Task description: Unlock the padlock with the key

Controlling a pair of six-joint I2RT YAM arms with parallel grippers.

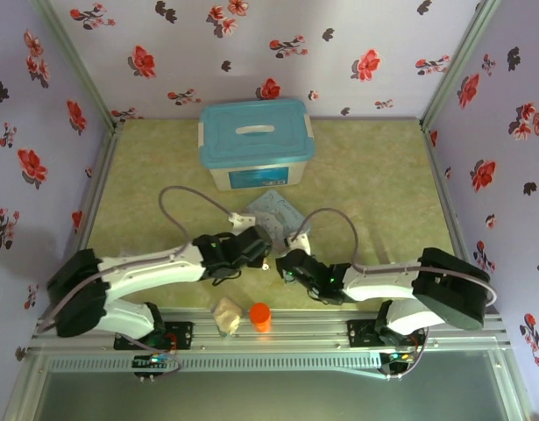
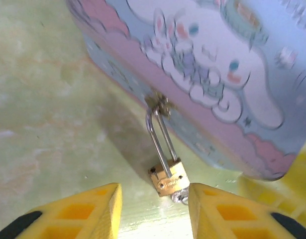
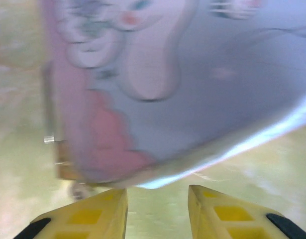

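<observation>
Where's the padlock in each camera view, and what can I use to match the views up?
Top external: too small to make out; expect it at the near edge of the cartoon tin.
Left wrist: the padlock sits bottom centre, its shackle through the tin's clasp.
Right wrist: a blurred brass patch at lower left, under the tin's edge, is probably the padlock.
Shared landmark: the cartoon tin.

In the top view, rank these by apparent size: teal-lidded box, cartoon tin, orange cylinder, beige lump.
1. teal-lidded box, clearly largest.
2. cartoon tin.
3. orange cylinder and beige lump: too alike to rank.
</observation>
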